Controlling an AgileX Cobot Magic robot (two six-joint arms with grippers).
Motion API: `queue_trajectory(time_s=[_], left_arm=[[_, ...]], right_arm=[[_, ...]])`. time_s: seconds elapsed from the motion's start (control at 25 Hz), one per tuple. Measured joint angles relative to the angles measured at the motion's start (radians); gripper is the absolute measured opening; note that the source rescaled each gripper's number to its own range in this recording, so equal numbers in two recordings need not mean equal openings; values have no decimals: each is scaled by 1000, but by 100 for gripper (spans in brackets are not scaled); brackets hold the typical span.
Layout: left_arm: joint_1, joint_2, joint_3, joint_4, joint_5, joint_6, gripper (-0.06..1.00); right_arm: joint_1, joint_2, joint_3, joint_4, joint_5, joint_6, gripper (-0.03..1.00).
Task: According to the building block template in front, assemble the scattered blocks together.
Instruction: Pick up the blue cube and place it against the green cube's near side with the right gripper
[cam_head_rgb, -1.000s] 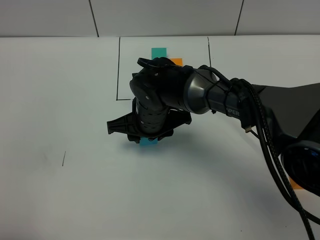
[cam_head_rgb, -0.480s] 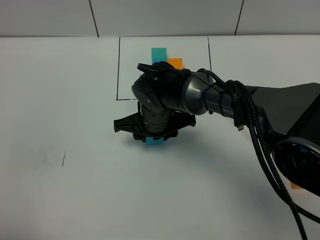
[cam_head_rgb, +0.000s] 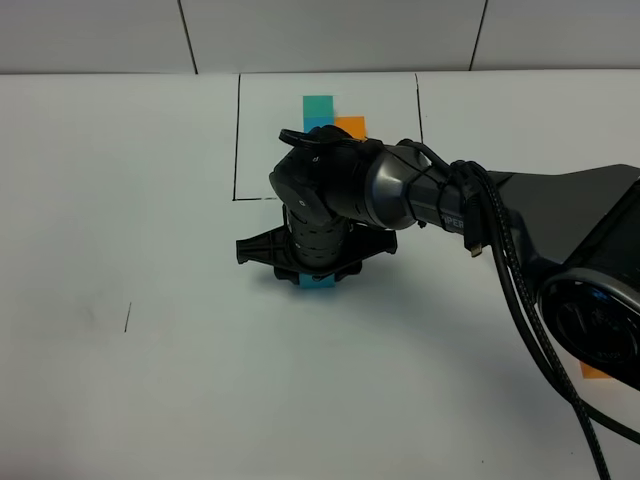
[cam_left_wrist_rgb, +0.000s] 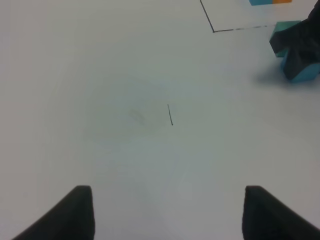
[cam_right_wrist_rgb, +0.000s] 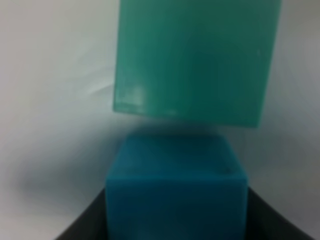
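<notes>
The building block template sits at the back inside a thin black rectangle (cam_head_rgb: 237, 140): a teal-green cube (cam_head_rgb: 318, 104), an orange cube (cam_head_rgb: 350, 126) and a sliver of blue between them. My right gripper (cam_head_rgb: 315, 275) reaches across to the table's middle, just in front of the frame, shut on the scattered blue cube (cam_head_rgb: 319, 284) (cam_right_wrist_rgb: 175, 185). The scattered teal-green cube (cam_right_wrist_rgb: 195, 60) lies right beyond it, close or touching; the left wrist view shows both, teal-green cube (cam_left_wrist_rgb: 281, 29) and blue cube (cam_left_wrist_rgb: 304, 75). The scattered orange cube (cam_head_rgb: 595, 372) peeks out by the right arm. My left gripper (cam_left_wrist_rgb: 172, 215) is open and empty.
The white table (cam_head_rgb: 120, 200) carries a short black pen mark (cam_head_rgb: 127, 317) at front left, also in the left wrist view (cam_left_wrist_rgb: 170, 115). The right arm's dark body and cables (cam_head_rgb: 520, 260) span the right side. A tiled wall (cam_head_rgb: 330, 35) stands behind.
My right gripper has moved a little to the right with the blue cube in it. The template has not moved.
</notes>
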Motion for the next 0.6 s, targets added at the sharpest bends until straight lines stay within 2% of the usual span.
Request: queue_trajectory(time_s=[0.6], left_arm=[[0,0,0,0,0,0,36]], right_arm=[[0,3,0,-26,-24,21,0]])
